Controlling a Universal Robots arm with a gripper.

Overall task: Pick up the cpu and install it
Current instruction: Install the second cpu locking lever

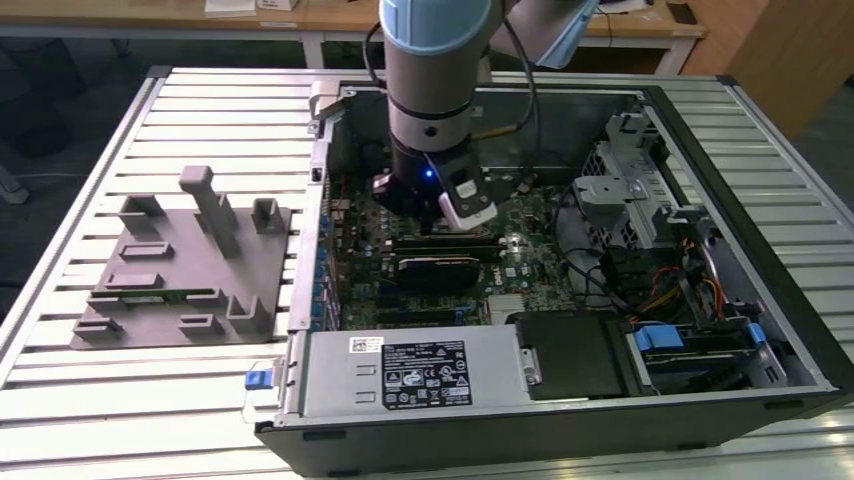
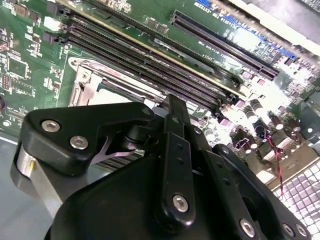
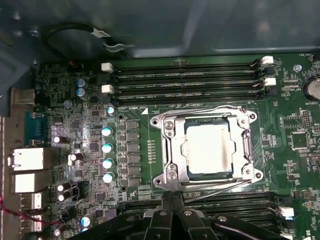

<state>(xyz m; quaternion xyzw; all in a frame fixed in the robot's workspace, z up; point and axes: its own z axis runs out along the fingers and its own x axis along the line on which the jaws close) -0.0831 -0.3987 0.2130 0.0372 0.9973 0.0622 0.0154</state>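
Gripper (image 3: 172,200) fingertips in view; socket (image 2: 95,85) partly hidden.

I'm looking across a ribbed metal table (image 1: 80,400) of pale slats that fills most of the exterior view. Along the upper edge a light wooden desk (image 1: 320,18) runs left to right on white legs, papers on top. In the upper right a wooden panel (image 1: 787,50) stands. The floor (image 1: 54,110) at upper left lies dark.
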